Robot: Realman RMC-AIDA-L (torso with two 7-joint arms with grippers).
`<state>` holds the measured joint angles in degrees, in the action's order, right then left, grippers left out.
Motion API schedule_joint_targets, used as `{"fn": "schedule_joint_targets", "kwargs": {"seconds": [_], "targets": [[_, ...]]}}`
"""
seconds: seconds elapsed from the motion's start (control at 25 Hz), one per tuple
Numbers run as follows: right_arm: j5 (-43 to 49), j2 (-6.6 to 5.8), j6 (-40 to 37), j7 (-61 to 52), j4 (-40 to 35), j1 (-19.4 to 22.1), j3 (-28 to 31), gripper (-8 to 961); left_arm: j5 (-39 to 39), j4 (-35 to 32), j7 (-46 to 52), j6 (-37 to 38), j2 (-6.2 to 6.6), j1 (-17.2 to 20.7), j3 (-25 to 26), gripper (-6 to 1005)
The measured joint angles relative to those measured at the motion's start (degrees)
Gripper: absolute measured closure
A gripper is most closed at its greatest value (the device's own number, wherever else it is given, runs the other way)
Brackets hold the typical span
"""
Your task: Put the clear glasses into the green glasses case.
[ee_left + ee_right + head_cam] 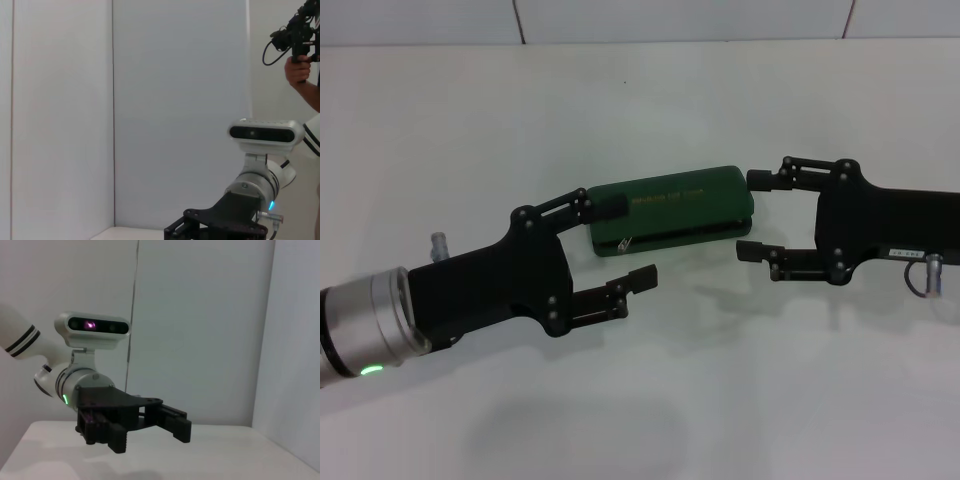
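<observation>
The green glasses case (672,211), lid down at frame centre, is being flanked by the spread-jawed left gripper (626,244) and right gripper (754,215), so its lid likely needs lifting next; no glasses are visible.

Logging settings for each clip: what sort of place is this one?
Probably a robot test booth or lab: a bare white table enclosed by plain white panel walls, and a person's hand holding a black camera rig.

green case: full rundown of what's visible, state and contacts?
The green case is a dark green oblong hard shell with rounded corners and small pale lettering on its lid. It looks shut or nearly so, lying flat on the white table, slightly slanted. The open left tool brackets its left end, the open right tool its right end; actual touch can't be confirmed. No glasses are visible.
</observation>
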<state>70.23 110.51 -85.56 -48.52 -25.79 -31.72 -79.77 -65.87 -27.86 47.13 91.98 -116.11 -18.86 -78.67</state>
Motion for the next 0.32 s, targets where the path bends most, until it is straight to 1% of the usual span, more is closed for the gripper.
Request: {"fn": "schedule_joint_targets", "kwargs": {"seconds": [0.32], "targets": [[0.0,0.24,0.7,0.3,-0.1,0.8,0.0,230,0.0,0.0,-0.1,-0.1,-0.19,0.0,0.0,242]]}}
